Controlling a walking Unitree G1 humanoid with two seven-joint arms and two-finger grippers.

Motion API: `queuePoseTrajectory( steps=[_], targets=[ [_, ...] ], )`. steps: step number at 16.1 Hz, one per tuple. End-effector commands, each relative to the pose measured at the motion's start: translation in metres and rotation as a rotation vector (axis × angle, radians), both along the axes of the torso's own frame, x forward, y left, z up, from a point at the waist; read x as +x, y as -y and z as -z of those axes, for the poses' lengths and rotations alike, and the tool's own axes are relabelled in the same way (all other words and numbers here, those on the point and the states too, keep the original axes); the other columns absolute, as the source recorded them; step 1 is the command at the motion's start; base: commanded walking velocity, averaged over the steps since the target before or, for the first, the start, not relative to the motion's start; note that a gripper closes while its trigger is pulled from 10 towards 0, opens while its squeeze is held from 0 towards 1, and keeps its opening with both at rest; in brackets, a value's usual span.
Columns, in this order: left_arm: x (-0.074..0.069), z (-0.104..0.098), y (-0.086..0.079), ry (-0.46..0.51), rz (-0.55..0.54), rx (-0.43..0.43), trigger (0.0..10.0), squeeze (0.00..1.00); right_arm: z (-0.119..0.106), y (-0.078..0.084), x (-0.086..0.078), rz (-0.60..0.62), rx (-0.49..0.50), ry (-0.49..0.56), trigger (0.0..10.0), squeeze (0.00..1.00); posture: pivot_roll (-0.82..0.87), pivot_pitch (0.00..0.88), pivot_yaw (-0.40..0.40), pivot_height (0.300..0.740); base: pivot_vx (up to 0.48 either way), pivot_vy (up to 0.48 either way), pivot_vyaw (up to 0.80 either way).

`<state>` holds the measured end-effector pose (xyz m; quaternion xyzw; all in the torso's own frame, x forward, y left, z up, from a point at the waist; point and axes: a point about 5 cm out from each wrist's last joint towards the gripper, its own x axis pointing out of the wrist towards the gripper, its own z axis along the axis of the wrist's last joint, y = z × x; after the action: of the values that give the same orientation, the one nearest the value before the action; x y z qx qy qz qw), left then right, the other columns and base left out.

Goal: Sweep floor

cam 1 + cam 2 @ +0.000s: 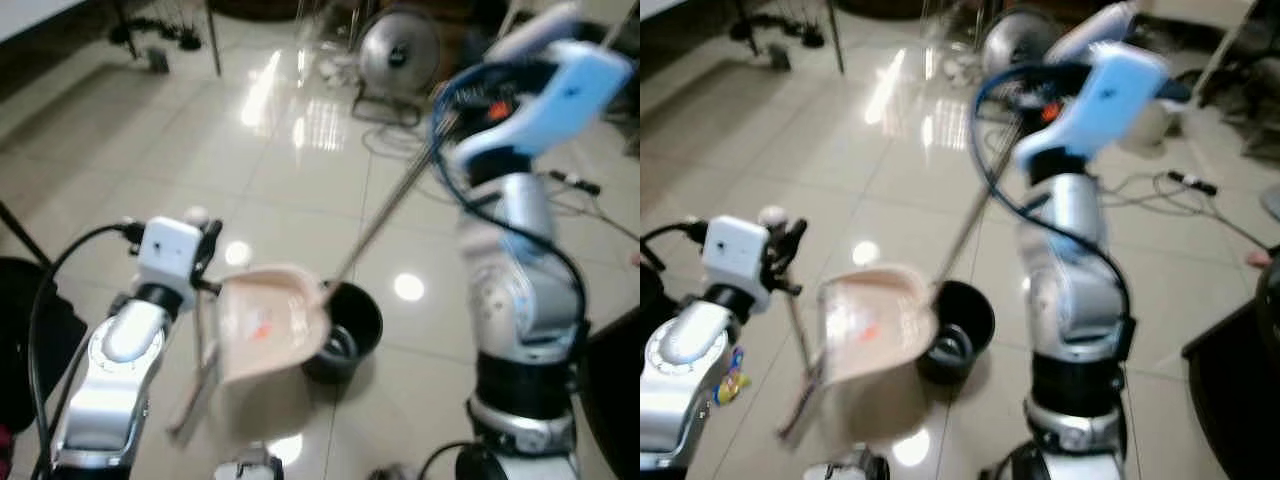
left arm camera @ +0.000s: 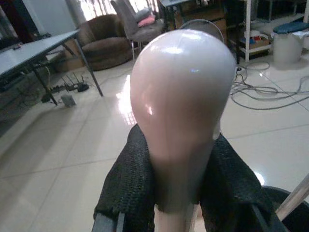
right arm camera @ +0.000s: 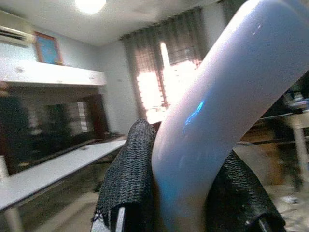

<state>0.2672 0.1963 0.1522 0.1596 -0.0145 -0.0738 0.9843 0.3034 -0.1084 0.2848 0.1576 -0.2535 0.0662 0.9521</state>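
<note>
The left gripper is clamped on the broom handle, while the right gripper grips the dustpan handle, holding the pan beside the black bin.

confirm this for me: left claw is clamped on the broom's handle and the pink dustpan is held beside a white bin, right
Not quite. The bin is black, not white, as the left eye view shows. The rest holds: the left claw is clamped on the handle of the broom, and the pink dustpan is held beside the bin.
</note>
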Motion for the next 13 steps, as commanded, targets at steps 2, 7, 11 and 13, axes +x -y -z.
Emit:
queuePoseTrajectory(
  steps=[2,7,11,13],
  targets=[
    [-0.006,-0.002,-0.001,0.012,0.008,0.032,10.0,0.0,0.013,0.01,-0.005,0.042,-0.008,-0.01,10.0,0.0,0.17,0.081,-0.028,0.74,0.0,0.309,0.0],
    [-0.008,0.008,0.0,-0.017,0.0,0.034,10.0,0.0,0.051,0.021,-0.009,0.103,-0.121,-0.097,10.0,0.0,0.17,0.094,-0.033,0.74,0.0,0.312,0.0],
    [-0.006,0.012,0.012,-0.024,0.023,0.013,10.0,0.0,0.068,0.025,-0.012,0.126,-0.162,-0.135,10.0,0.0,0.16,0.1,-0.032,0.74,0.0,0.311,0.0],
    [-0.005,0.013,0.018,-0.026,0.036,0.005,10.0,0.0,0.075,0.027,-0.014,0.147,-0.206,-0.144,10.0,0.0,0.16,0.101,-0.031,0.74,0.0,0.317,0.0]
  ],
)
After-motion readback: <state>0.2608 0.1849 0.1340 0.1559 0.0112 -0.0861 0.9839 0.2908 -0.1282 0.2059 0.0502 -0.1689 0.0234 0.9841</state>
